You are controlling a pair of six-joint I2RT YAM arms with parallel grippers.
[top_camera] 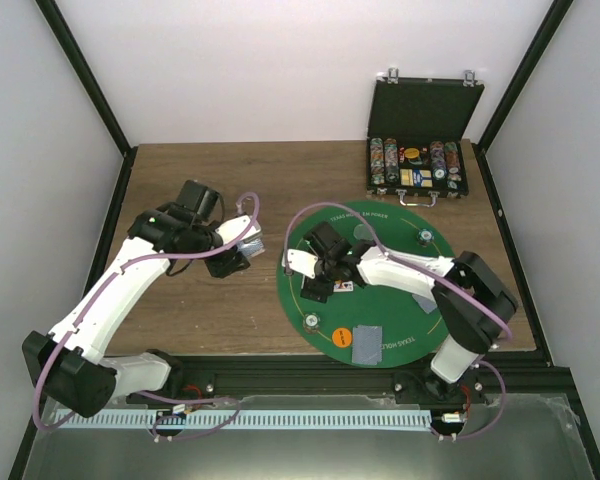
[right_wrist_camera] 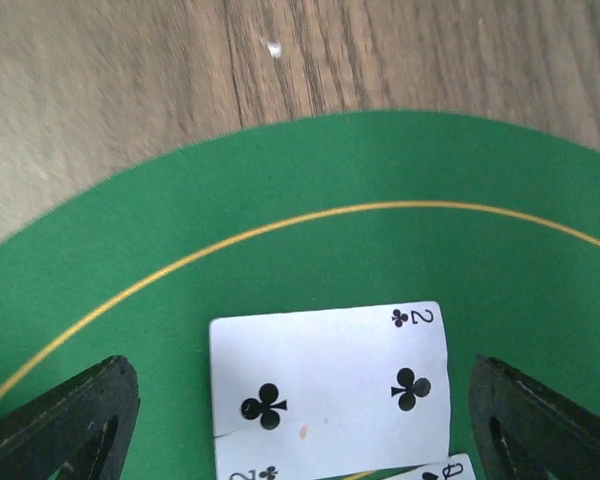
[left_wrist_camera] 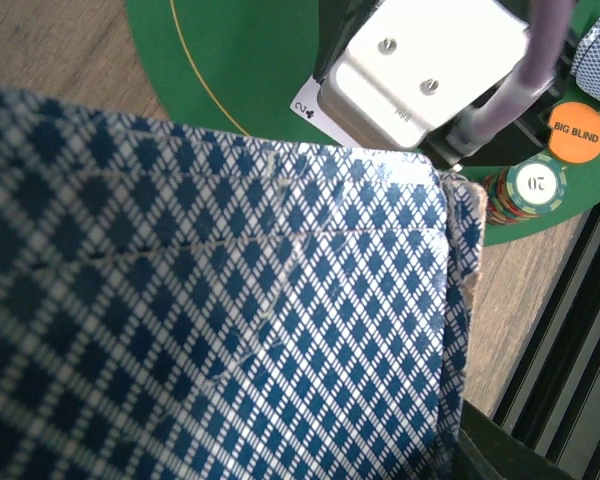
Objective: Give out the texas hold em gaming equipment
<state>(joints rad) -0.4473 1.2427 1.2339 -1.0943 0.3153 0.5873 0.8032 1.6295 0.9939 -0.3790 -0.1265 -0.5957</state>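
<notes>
Cards (right_wrist_camera: 330,370) and discs (left_wrist_camera: 536,185) lie on the mat (right_wrist_camera: 280,180); more remain to deal. Left tool (top_camera: 242,252) grips the deck (left_wrist_camera: 230,320); right tool (right_wrist_camera: 300,420) gapes wide.

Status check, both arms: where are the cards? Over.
Left gripper shut on deck. Right gripper open, straddling face-up two of clubs on mat. Only a queen card at its corner.

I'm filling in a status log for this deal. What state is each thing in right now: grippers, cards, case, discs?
left gripper: shut on deck of cards, backs showing.
right gripper: open, either side of two of clubs.
two of clubs: face up, flat on mat.
black case: lid open.
BIG BLIND disc: flat, label up.
chip stack: stacked, 20 on top.
</notes>
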